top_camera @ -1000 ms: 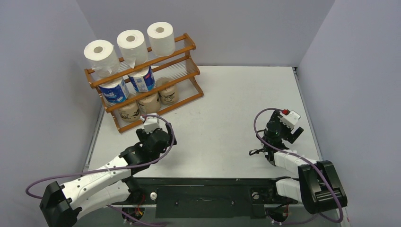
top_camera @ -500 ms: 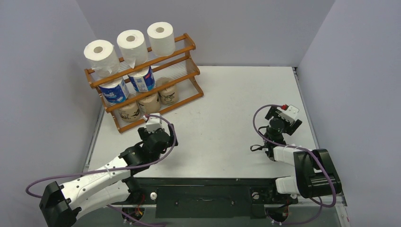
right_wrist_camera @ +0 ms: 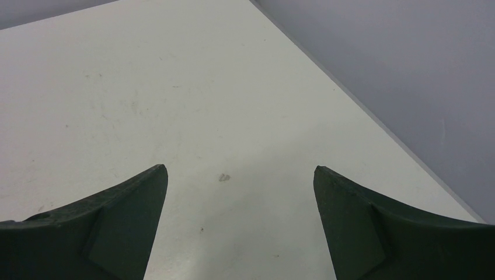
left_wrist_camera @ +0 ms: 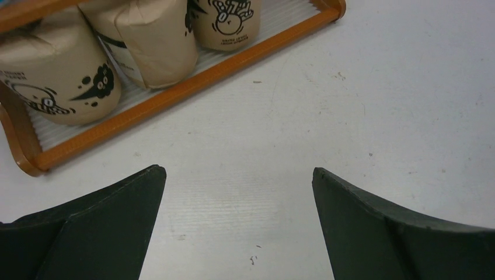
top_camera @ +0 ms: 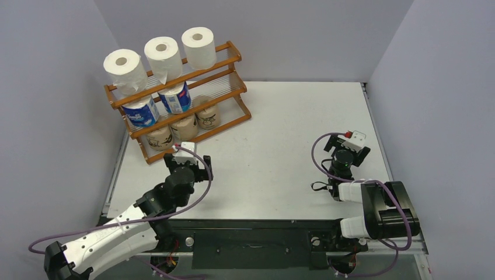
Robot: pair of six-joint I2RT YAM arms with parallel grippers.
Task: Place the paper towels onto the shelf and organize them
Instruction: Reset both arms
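Note:
The orange-brown shelf stands at the back left. Three white rolls sit on its top tier, two blue-and-white rolls on the middle tier, and three brown printed rolls on the bottom tier. In the left wrist view the brown rolls stand behind the bottom rail. My left gripper is open and empty, just in front of the shelf, over bare table. My right gripper is open and empty at the right side of the table.
Grey walls enclose the white table at the back and both sides. The right wall meets the table edge close to my right gripper. Purple cables loop around both arms.
My left arm has risen a little in front of the shelf, gripper open. My right arm has shifted its gripper slightly over the table.

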